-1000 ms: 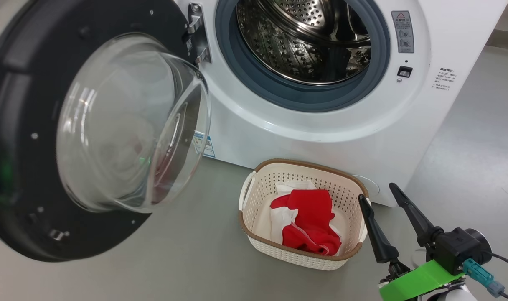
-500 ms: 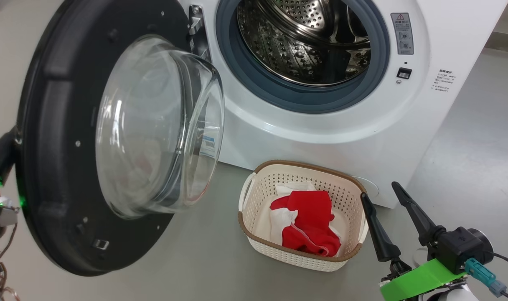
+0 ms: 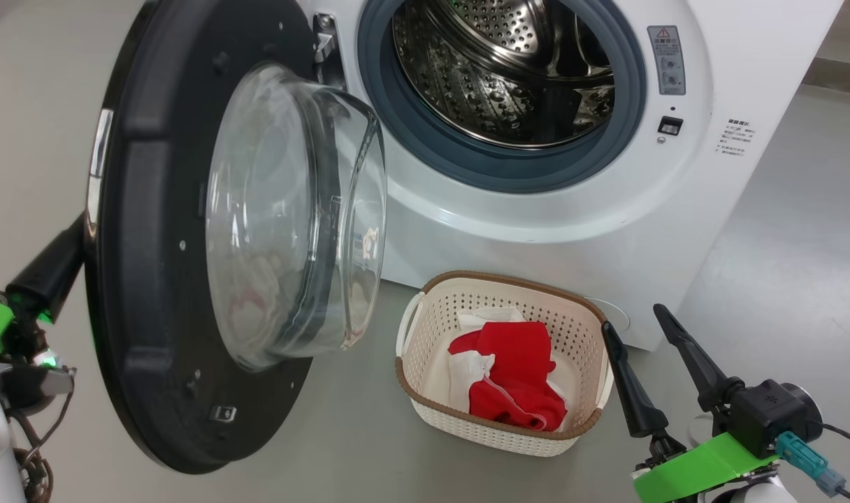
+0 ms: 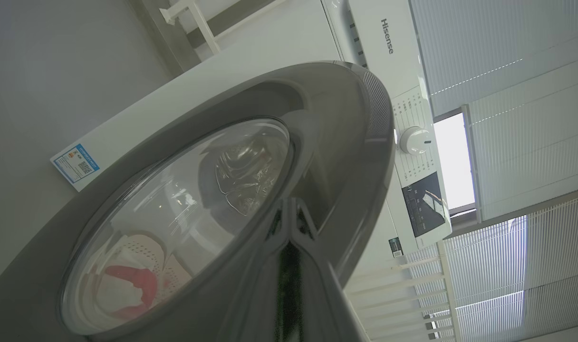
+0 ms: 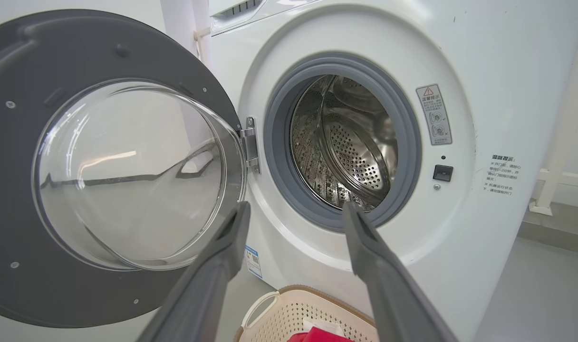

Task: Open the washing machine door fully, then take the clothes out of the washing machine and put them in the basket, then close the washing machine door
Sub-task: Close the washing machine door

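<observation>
The washing machine door [image 3: 152,279], black-rimmed with a bulging glass bowl, stands about half open at the left. My left gripper [image 3: 72,241] is behind it, shut, its tips [image 4: 291,209] against the door's outer face [image 4: 336,118]. The washing machine [image 3: 537,230] shows a bare steel drum [image 3: 502,70] inside its grey ring. On the floor below it sits the cream basket [image 3: 498,283], holding the red and white clothes [image 3: 512,370]. My right gripper [image 3: 629,316] is open just right of the basket, with nothing between its fingers; in the right wrist view the right gripper [image 5: 296,206] points at the drum opening.
Grey floor [image 3: 341,447] lies between the door and the basket. The door hinge [image 3: 323,42] is at the left of the opening, the latch slot [image 3: 670,124] at its right. A white frame [image 5: 555,180] stands right of the machine.
The door has swung from wide open toward the machine's opening. My left gripper has come into view behind it. The right gripper and the basket have stayed put.
</observation>
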{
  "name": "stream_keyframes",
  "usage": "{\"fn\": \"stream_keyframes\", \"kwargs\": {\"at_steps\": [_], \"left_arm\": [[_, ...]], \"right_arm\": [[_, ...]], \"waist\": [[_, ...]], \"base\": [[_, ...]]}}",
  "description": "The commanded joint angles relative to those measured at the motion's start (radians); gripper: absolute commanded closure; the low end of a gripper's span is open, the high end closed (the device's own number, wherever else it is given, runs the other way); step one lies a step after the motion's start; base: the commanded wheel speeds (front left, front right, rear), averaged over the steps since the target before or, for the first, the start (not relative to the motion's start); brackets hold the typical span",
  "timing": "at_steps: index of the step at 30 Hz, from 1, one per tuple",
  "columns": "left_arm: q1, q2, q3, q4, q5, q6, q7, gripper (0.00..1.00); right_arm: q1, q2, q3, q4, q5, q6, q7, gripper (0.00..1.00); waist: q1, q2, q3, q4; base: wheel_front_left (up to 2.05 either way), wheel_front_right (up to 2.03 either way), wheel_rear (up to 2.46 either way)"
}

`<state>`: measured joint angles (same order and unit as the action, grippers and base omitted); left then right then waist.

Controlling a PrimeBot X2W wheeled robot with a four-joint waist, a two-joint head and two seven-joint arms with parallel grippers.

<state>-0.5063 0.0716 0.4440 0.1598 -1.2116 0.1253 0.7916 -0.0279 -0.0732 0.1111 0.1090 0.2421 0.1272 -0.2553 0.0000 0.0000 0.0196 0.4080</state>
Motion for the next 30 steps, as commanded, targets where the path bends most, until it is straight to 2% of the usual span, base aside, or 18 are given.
{"fn": "stream_keyframes", "kwargs": {"at_steps": [1, 12, 30], "left_arm": [[0.003, 0.017, 0.002, -0.039, -0.013, 0.006, 0.017, 1.0], [0.039, -0.012, -0.043, -0.099, -0.047, 0.024, 0.005, 1.0], [0.101, -0.021, -0.17, -0.138, -0.138, 0.046, -0.04, 1.0]], "right_arm": [[-0.018, -0.003, 0.021, -0.024, -0.008, 0.003, -0.006, 0.0], [-0.023, -0.001, 0.023, -0.023, -0.009, 0.003, -0.006, 0.0], [-0.018, 0.005, 0.027, -0.015, -0.01, 0.003, -0.006, 0.0]], "waist": [[0.0, 0.0, 0.0, -0.001], [0.0, 0.0, 0.006, -0.018], [0.0, 0.0, -0.01, -0.052]], "base": [[0.0, 0.0, 0.0], [0.0, 0.0, 0.0], [0.0, 0.0, 0.0]]}}
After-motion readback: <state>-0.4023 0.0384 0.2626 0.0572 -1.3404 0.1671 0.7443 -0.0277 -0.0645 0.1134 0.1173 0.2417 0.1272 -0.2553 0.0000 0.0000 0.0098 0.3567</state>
